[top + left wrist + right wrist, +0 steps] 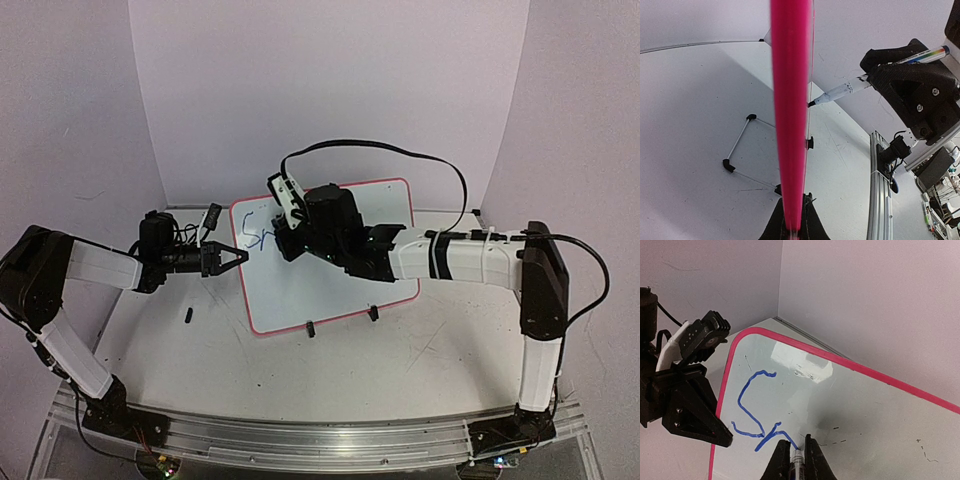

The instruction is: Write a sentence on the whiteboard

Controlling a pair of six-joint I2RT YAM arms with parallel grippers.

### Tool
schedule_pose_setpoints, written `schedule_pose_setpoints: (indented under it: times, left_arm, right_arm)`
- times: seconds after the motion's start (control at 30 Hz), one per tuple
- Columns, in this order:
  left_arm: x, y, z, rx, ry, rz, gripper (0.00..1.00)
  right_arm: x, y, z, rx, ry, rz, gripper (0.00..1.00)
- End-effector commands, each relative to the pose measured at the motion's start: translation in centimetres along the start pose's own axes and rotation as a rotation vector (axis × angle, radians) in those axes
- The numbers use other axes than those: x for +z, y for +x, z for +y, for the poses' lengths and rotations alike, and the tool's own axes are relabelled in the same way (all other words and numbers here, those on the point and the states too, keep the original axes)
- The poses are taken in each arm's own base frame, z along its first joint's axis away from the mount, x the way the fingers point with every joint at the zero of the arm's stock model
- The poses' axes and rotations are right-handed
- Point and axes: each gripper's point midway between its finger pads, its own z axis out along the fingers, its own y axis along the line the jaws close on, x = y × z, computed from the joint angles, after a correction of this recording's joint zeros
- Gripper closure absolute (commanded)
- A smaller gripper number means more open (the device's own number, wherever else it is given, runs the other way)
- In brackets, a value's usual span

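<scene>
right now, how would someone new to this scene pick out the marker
Find the pink-framed whiteboard standing mid-table. Over its left half, the right gripper pinches the marker. It is the only slim white stick, rainbow band at its tail, tip at the blue scribble.

- left arm (100,265): standing over the left end of the rail (320,440), it is showing white tubular links alternating with rounded black joint housings.
- right arm (470,260): standing over the rail's right end, it is wearing the same white shells and black joints; black bands are ringing the white link farthest from the rail.
- black cable (400,150): it is arching beyond the right arm, on the side away from the rail.
- left gripper (238,256): it is presenting black triangular fingers, with tangled black wires trailing behind.
- right gripper (796,460): its matte black body is displaying silver screw heads (935,92).
</scene>
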Motion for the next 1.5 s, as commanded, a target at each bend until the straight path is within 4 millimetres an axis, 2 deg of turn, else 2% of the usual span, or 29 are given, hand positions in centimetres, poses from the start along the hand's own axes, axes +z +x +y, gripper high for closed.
schedule_pose_setpoints:
  times: [0.0,0.3,0.7,1.27,1.47]
  left_arm:
    - [0.0,-1.0,1.4,0.030,-0.075,-0.026,1.00]
    - [0.0,-1.0,1.4,0.031,-0.076,-0.026,1.00]
    - [0.0,-0.9,1.5,0.030,-0.077,-0.024,1.00]
    - [0.0,-1.0,1.6,0.028,-0.077,-0.025,1.00]
    - [0.0,-0.9,1.6,0.028,-0.077,-0.024,1.00]
  right_arm:
    - [0.8,-0.7,-0.9,0.004,0.045,-0.017,1.00]
    - [0.9,-1.5,-1.9,0.004,0.082,-0.032,1.00]
    - [0.8,-1.1,-3.6,0.016,0.124,-0.022,1.00]
    - [-0.3,-0.9,-4.4,0.026,0.144,-0.015,1.00]
    - [-0.4,0.0,-4.2,0.033,0.135,0.001,1.00]
